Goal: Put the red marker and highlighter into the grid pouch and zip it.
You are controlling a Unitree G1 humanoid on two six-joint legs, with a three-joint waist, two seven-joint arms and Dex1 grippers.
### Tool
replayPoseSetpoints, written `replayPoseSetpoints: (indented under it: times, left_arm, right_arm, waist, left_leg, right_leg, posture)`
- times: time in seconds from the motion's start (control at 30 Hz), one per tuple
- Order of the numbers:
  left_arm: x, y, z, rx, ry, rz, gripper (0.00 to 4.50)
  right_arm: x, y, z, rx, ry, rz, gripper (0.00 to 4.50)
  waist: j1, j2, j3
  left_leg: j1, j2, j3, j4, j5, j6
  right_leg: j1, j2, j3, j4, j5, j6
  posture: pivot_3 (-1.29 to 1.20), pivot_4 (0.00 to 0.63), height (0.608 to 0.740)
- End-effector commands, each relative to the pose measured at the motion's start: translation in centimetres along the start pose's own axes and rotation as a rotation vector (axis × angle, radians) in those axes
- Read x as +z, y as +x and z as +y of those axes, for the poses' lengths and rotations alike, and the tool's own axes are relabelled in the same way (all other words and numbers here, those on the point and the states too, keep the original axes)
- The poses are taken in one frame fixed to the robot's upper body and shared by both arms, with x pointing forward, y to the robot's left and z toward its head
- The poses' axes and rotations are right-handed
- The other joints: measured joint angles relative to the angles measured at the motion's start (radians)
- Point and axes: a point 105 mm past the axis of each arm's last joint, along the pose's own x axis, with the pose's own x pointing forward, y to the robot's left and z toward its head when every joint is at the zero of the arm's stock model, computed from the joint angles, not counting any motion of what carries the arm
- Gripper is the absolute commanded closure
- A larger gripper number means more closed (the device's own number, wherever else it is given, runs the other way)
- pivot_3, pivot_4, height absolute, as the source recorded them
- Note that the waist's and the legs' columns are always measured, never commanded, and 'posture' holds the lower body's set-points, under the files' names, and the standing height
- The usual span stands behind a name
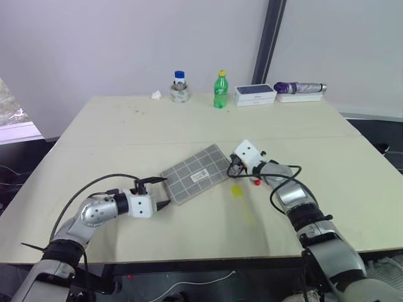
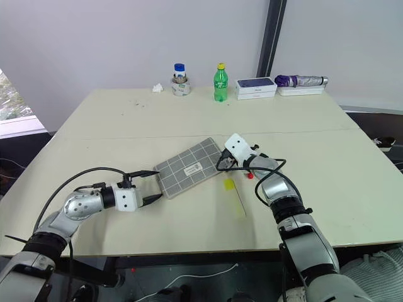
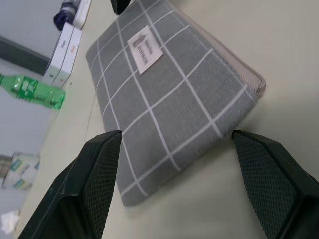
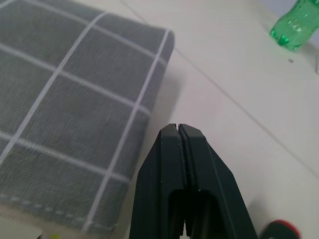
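Note:
The grid pouch (image 1: 196, 173), grey with white lines and a small white label, lies flat mid-table. My left gripper (image 1: 162, 192) is open at the pouch's near-left corner, one finger (image 3: 94, 174) on each side of that end. My right gripper (image 4: 178, 127) is shut with nothing seen between its fingers, its tips just off the pouch's far-right edge (image 2: 221, 165). The highlighter (image 1: 238, 192), pale yellow with a brighter cap, lies on the table right of the pouch. The red marker's red end (image 1: 257, 182) peeks out under my right wrist; its barrel is hidden.
Along the table's far edge stand a blue-lidded jar (image 1: 180, 88), a green bottle (image 1: 220, 90), stacked white boxes (image 1: 255, 94), a folded umbrella (image 1: 299, 87) and a crumpled tissue (image 1: 156, 95). The table's front edge (image 1: 189, 259) runs just behind my arms.

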Motion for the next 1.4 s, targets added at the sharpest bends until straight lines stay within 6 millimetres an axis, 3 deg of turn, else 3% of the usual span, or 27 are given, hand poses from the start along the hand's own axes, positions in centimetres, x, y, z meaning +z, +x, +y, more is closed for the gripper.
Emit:
replayPoseSetpoints:
  times: [0.03, 0.23, 0.43, 0.57, 0.73, 0.97, 1.4]
  left_arm:
    - [0.2, 1.1, -0.8, -0.035, 0.017, -0.007, 0.76]
    - [0.6, 2.2, -1.0, -0.043, 0.040, -0.023, 0.76]
    - [0.8, 1.7, -0.5, -0.022, 0.013, -0.036, 0.76]
    - [2.6, 1.5, 0.5, 0.043, -0.098, -0.135, 0.76]
    - [1.9, -0.4, -1.6, -0.097, -0.107, -0.094, 0.76]
    - [1.6, -0.8, -1.7, -0.099, -0.095, -0.073, 0.76]
    - [1.8, 2.6, -2.0, -0.054, -0.049, -0.048, 0.76]
  right_arm:
    - [0.4, 0.1, 0.2, -0.004, -0.009, -0.027, 4.46]
    - [0.0, 0.0, 0.6, 0.008, -0.023, -0.018, 4.46]
    - [0.0, -0.1, 0.3, 0.010, -0.045, -0.017, 4.46]
    - [-0.1, -0.1, 0.9, 0.033, -0.058, -0.015, 4.46]
    - [-0.3, -0.1, 0.8, 0.032, -0.054, -0.012, 4.46]
    - [-0.3, -0.2, 0.8, 0.037, -0.057, -0.013, 4.46]
    - [-0.2, -0.3, 0.8, 0.042, -0.060, -0.016, 4.46]
  waist:
    - [0.000, 0.000, 0.000]
    - [0.001, 0.000, 0.000]
    - [-0.001, 0.000, 0.000]
    - [-0.004, 0.000, 0.000]
    - [-0.004, 0.000, 0.000]
    - [-0.004, 0.000, 0.000]
    - [-0.002, 0.000, -0.001]
  left_leg:
    - [0.000, 0.000, 0.000, 0.000, 0.000, 0.000]
    - [0.001, 0.000, 0.000, 0.000, 0.000, 0.000]
    - [0.001, 0.000, 0.000, 0.001, 0.000, 0.000]
    - [0.000, 0.000, 0.000, 0.001, 0.001, 0.000]
    - [0.000, 0.001, 0.000, 0.000, 0.001, -0.001]
    - [0.000, 0.001, 0.001, 0.000, 0.000, 0.000]
    - [0.000, 0.000, 0.001, 0.000, 0.001, 0.001]
  right_leg:
    - [0.000, 0.000, 0.000, 0.000, 0.000, 0.000]
    - [0.000, 0.000, 0.000, 0.001, 0.000, 0.000]
    - [0.000, 0.000, 0.000, 0.003, 0.000, 0.000]
    - [-0.001, 0.000, 0.001, 0.003, 0.000, 0.000]
    - [-0.002, 0.000, 0.001, 0.004, 0.000, 0.000]
    - [-0.005, 0.000, 0.003, 0.008, 0.000, 0.000]
    - [-0.005, 0.000, 0.004, 0.010, 0.000, 0.000]
  posture:
    - [0.00, 0.150, 0.740]
    - [0.00, 0.150, 0.740]
    - [0.00, 0.150, 0.740]
    - [0.00, 0.150, 0.740]
    - [0.00, 0.150, 0.740]
    - [0.00, 0.150, 0.740]
    - [0.00, 0.150, 0.740]
